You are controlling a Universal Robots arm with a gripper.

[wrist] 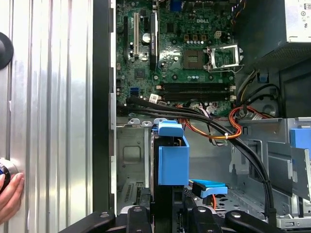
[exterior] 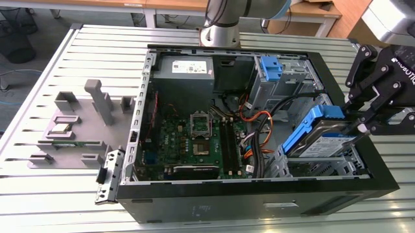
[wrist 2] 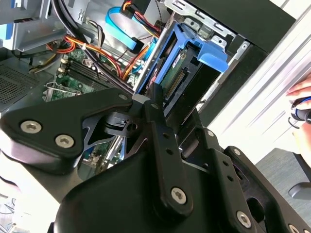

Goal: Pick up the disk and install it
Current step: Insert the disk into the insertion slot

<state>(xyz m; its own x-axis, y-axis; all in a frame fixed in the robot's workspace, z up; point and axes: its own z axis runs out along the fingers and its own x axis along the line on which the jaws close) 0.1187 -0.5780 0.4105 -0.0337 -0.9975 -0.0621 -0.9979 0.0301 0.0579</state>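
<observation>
Exterior view: hand (exterior: 358, 127) clamped on disk (exterior: 316, 139), tilted over drive cage (exterior: 337, 166), apparently clear of case rim (exterior: 380, 166).

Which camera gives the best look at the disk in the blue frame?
The exterior view: the disk shows its labelled face and blue frame, tilted in the gripper. The second wrist view shows the disk's connector end; the first wrist view sees it edge-on.

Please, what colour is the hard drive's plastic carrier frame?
The plastic carrier frame is blue, clearest in the first wrist view.
</observation>
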